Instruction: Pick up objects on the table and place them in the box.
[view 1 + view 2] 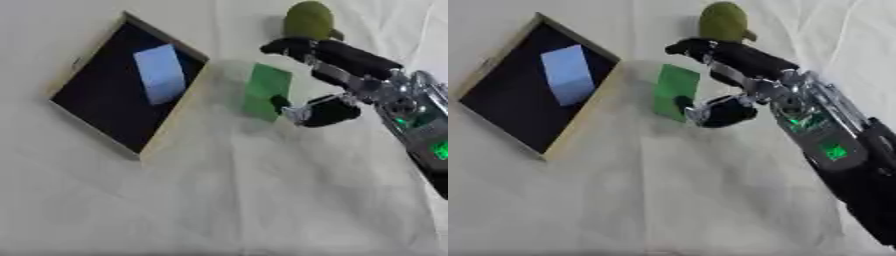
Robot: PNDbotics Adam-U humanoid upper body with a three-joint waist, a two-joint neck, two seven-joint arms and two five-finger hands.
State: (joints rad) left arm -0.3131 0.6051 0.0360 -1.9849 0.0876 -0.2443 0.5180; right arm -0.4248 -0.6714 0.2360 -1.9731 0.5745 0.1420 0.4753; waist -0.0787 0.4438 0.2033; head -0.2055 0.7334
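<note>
1. The right hand is open beside a green block, its thumb below and its long fingers above. The block appears to rest on the white cloth, just beside the right wall of the box.
2. The box has a pale wooden rim and a dark floor. A light blue block already lies inside, toward its upper part.
3. The step in hand seems to be grasping the green block to carry it over the box. To do it well, I would close the pinch and hold it until the block clears the near wall entirely.
4. Aim for the bare dark floor below the blue block, so the two do not collide.
5. Lower before letting go, so the block does not bounce out.
6. An olive-green rounded object waits on the cloth behind the fingers; avoid nudging it.
7. The left hand shows in neither view.
</note>
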